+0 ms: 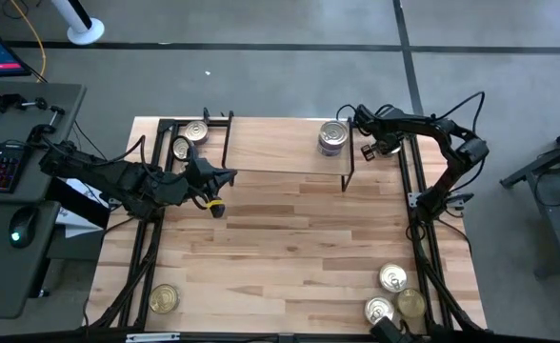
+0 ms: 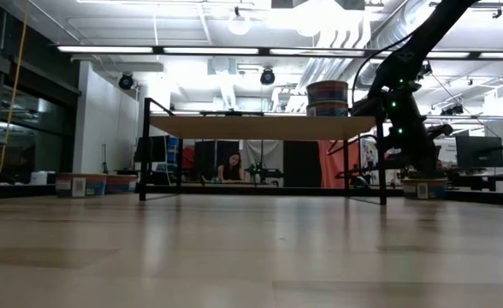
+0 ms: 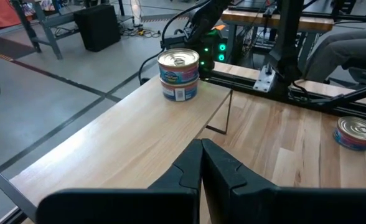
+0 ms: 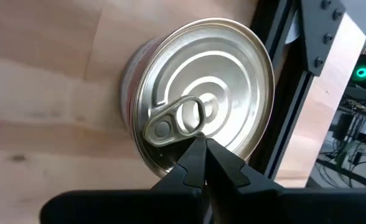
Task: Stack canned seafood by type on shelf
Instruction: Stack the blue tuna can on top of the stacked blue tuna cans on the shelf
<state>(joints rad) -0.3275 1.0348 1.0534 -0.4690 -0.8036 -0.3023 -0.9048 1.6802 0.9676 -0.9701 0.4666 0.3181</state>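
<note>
On shelf (image 1: 280,143): two stacked tins (image 1: 332,137); seven tins elsewhere.

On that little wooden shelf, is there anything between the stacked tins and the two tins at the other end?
No. In the high view, the light-wood shelf is bare between the stacked silver-lidded tins and the two round tins.

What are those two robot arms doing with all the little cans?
They are sorting tins onto the small wooden shelf. A stack of two tins already stands at the shelf's right end, with the right tool beside it, fingers shut and empty. The left tool sits shut near the shelf's left front, holding nothing. Two more tins lie at the shelf's left end, three wait at the table's front right, one at the front left, and one by the right tool.
</note>
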